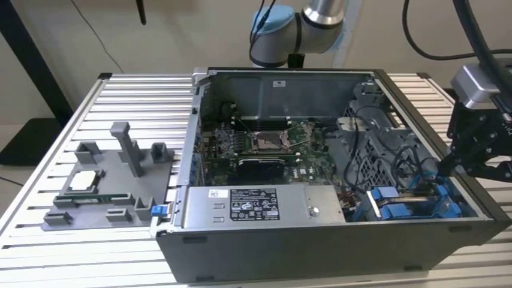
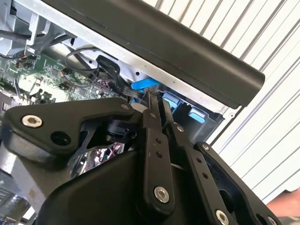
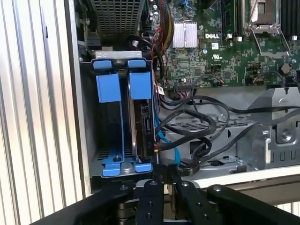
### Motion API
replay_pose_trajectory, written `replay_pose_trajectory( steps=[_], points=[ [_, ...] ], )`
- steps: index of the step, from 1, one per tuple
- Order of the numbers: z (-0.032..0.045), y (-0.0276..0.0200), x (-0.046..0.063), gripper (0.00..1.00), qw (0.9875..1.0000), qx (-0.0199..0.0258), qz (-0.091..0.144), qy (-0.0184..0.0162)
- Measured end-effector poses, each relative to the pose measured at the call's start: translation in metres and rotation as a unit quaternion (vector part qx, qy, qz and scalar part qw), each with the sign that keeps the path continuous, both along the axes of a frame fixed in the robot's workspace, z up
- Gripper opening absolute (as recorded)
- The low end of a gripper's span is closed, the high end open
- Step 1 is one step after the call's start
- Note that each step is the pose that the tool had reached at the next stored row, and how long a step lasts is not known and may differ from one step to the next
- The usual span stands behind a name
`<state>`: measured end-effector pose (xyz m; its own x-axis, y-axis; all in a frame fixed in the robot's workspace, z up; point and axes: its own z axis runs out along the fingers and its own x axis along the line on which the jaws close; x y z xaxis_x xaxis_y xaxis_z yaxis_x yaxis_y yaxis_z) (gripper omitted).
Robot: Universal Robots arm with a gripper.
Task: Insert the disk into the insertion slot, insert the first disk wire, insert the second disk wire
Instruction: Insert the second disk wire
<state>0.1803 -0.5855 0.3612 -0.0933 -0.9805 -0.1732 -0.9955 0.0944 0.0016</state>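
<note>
The big grey computer case (image 1: 320, 252) lies open on a table of metal slats (image 1: 136, 90). At the near wall of the case sits a grey box with a white label (image 1: 256, 207). Beside that box, in the near corner of the case on the exterior view's right, is the insertion slot (image 3: 112, 55), with blue rails and blue tabs. The disk (image 3: 143, 124) stands on its edge inside the slot, in the half nearer the middle of the case. Its dark end faces up, out of the case.

The black gripper (image 3: 164, 171) hangs over that same corner of the case, just above the open end of the slot. Its two fingers (image 2: 151, 136) are almost shut, with a thin gap between them. I cannot tell if something is pinched in there.

Black wires (image 3: 197, 126) and a thin blue wire (image 3: 164, 140) loop inside the case right next to the disk. Farther in, the green board (image 1: 264, 147) covers the floor of the case. Outside the case, on the exterior view's left, a grey holder (image 1: 112, 180) rests on the table. Behind the far wall of the case the robot arm (image 1: 308, 24) rises.
</note>
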Motion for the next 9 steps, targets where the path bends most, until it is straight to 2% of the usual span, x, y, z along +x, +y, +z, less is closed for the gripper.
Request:
replay_pose_trajectory(
  steps=[3,9],
  points=[
    [-0.0004,0.0000,-0.0002,0.00,1.0000,0.0021,-0.003,0.0000],
    [0.0019,-0.0001,-0.0011,0.00,1.0000,0.0033,-0.003,0.0000]
  ],
)
